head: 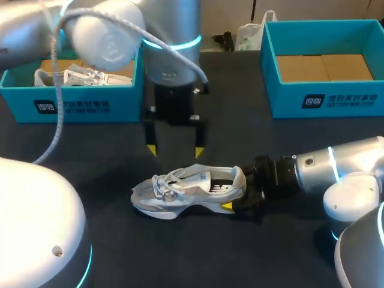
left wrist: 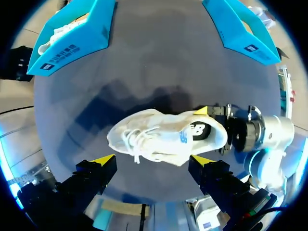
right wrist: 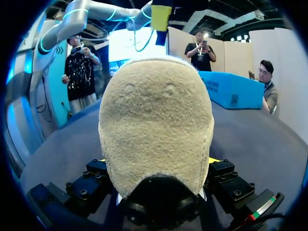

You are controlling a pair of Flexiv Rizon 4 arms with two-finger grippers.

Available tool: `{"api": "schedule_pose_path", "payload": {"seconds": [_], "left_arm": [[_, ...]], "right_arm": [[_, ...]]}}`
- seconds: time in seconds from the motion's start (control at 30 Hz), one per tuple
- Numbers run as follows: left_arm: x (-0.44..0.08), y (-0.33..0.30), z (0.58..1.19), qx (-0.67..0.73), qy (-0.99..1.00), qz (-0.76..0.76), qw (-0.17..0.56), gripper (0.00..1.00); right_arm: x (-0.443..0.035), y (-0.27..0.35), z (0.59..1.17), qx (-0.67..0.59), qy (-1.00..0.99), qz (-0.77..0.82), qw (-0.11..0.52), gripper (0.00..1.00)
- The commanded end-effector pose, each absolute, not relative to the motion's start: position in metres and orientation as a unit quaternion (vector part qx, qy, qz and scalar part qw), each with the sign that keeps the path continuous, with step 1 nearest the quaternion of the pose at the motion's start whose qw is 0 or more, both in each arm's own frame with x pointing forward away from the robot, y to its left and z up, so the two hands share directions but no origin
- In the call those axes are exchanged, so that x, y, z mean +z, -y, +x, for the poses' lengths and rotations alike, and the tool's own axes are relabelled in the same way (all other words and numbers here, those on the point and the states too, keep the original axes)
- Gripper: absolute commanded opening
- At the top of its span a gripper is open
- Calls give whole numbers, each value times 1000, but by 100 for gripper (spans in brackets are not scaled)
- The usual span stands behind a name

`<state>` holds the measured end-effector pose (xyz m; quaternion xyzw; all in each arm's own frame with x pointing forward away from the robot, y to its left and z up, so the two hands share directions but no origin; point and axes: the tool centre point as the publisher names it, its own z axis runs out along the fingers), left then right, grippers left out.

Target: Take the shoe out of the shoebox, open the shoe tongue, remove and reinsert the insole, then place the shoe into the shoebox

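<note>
The right tool (head: 239, 195) clamps the heel of the shoe (head: 180, 192), lying lengthwise across the surface (head: 180, 252) (toe toward my left), under the wide-spread left tool (head: 175, 150).

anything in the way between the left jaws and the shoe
Nothing visible. The left jaws hang open above the shoe, and in the left wrist view only open air lies between them and it. The right jaws grip only the shoe's heel end, off to one side of a straight path down.
</note>
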<state>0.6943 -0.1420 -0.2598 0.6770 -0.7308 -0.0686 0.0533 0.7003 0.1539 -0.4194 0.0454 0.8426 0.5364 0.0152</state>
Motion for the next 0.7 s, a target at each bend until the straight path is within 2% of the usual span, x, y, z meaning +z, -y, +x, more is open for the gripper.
{"api": "schedule_pose_path", "payload": {"seconds": [0.03, 0.7], "left_arm": [[-278, 172, 697, -93, 729, 677, 38, 100], [-323, 201, 695, -154, 712, 685, -16, 100]], "right_arm": [[-418, -155, 700, 534, -844, 46, 15, 0], [-418, -155, 700, 534, -844, 46, 15, 0]]}}
